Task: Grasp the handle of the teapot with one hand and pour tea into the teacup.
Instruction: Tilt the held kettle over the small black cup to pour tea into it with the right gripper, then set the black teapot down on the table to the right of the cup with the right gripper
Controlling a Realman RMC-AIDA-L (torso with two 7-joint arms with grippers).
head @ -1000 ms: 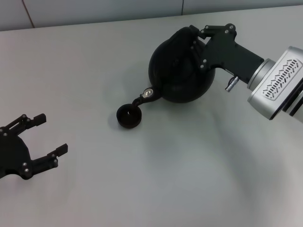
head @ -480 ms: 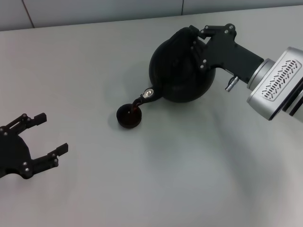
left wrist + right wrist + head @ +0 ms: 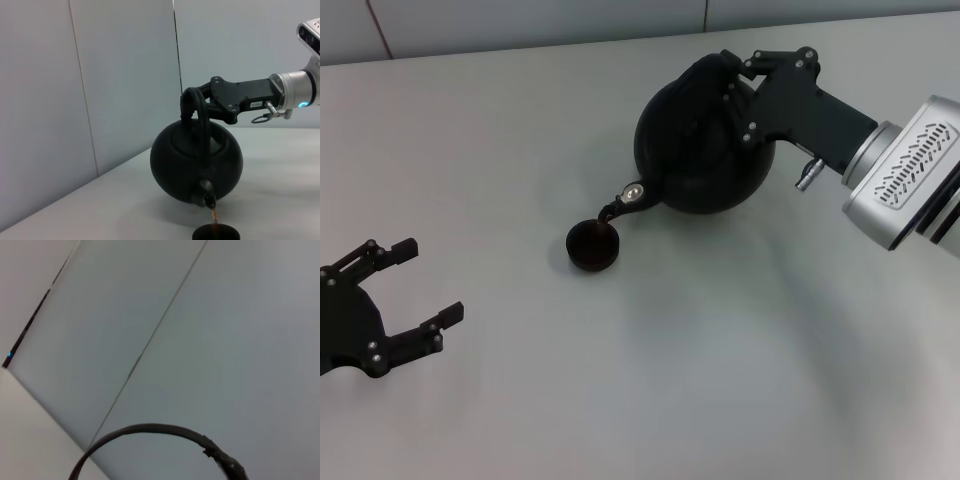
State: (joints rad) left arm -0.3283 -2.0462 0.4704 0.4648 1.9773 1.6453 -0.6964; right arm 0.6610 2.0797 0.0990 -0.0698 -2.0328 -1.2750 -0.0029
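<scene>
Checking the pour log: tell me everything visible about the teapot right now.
The teapot is a large round matte-black pot, held clear of the table and tipped spout-down. Its short spout, with a silvery spot beside it, hangs just above the teacup, and a thin brownish stream of tea runs from it into the cup. The right gripper is shut on the arched black handle. Nothing else touches it; the left gripper sits open, far off.

The right arm reached in from the right side w/ its silver wrist angled down, and the right gripper (image 3: 735,85) was clamped on the handle (image 3: 196,107). The left gripper (image 3: 415,285) rested low at the left, fingers spread apart, holding nothing
</scene>
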